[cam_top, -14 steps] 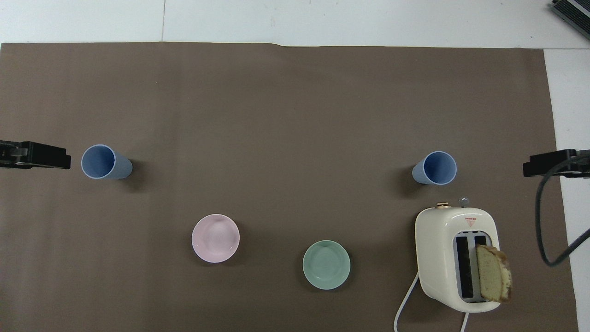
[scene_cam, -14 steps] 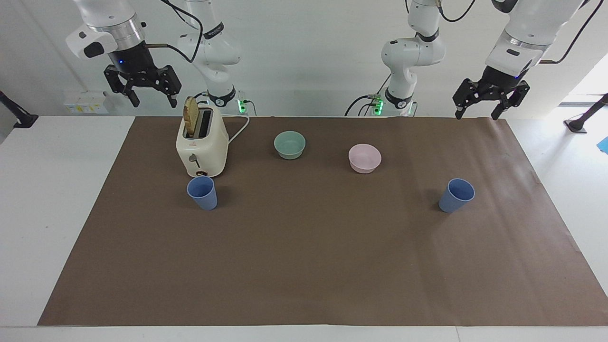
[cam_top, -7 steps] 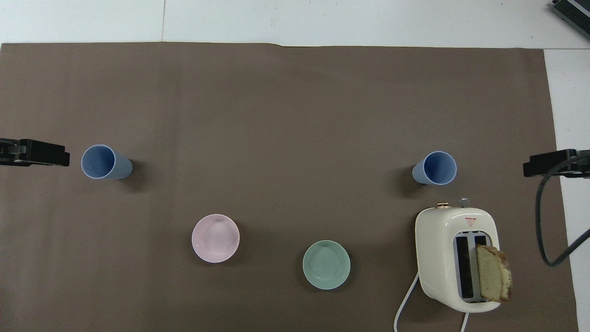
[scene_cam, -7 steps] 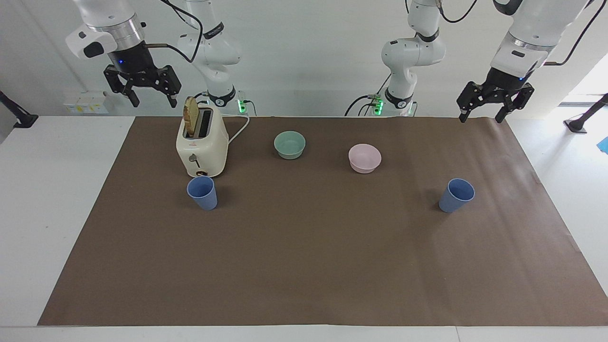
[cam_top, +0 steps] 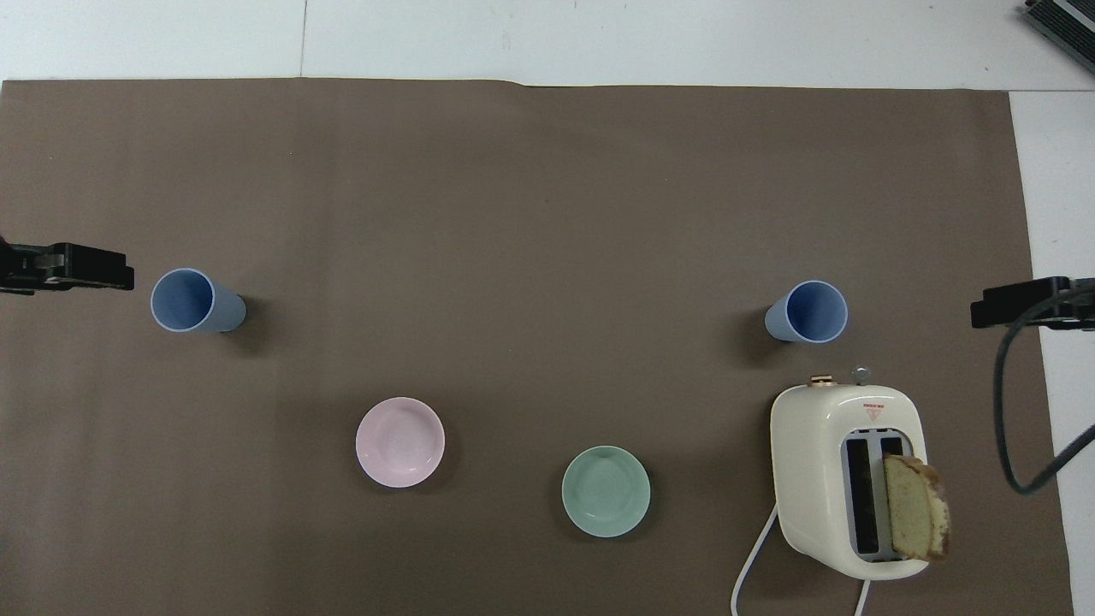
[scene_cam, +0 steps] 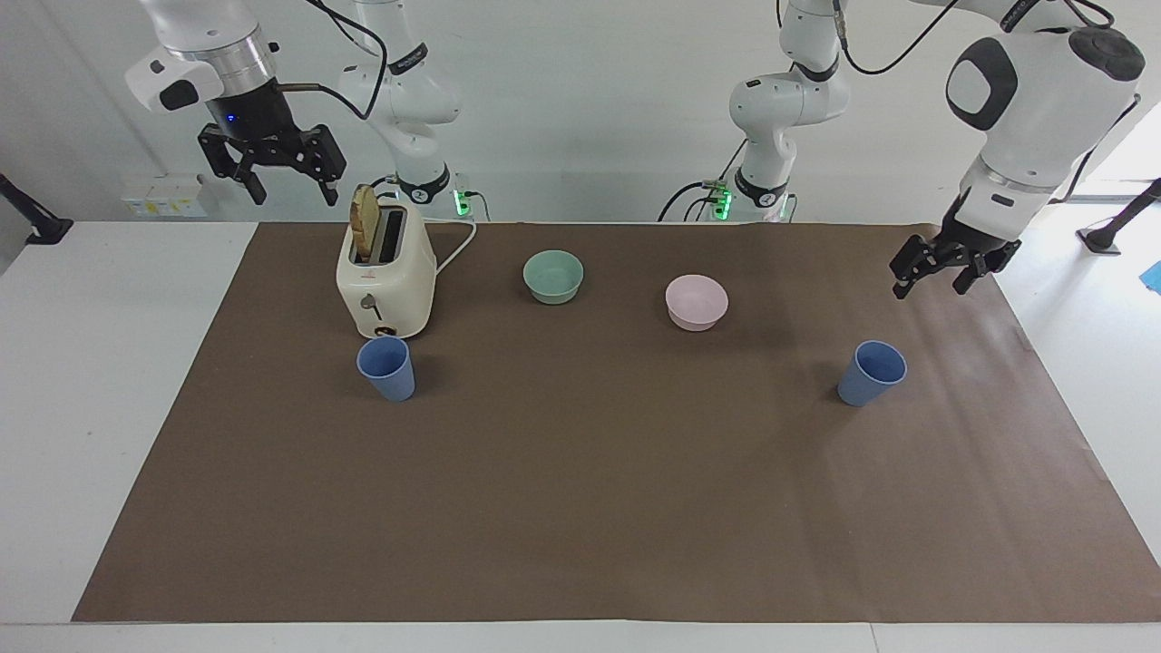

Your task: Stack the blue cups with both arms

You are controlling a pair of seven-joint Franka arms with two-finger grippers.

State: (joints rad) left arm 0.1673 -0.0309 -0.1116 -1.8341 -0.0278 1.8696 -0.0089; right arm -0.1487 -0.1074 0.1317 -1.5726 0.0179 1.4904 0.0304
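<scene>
Left gripper (scene_cam: pixel 934 288), fingers spread and empty, hangs over the brown mat (scene_cam: pixel 580 508) near one blue cup (scene_cam: pixel 873 373), which stands upright toward the left arm's end. Right gripper (scene_cam: pixel 290 192), also spread and empty, waits raised, off to the side of the toaster (scene_cam: pixel 385 281); the other blue cup (scene_cam: pixel 386 368) stands just beside that toaster, farther from the robots.

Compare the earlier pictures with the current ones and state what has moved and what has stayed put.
The left gripper has come down from high up to hang well above the mat, above the blue cup at the left arm's end, fingers open, touching nothing. Nothing was gripped or released. The right gripper stays raised and open, off to the side of the toaster. The other blue cup, both bowls and the toaster have not shifted.
</scene>
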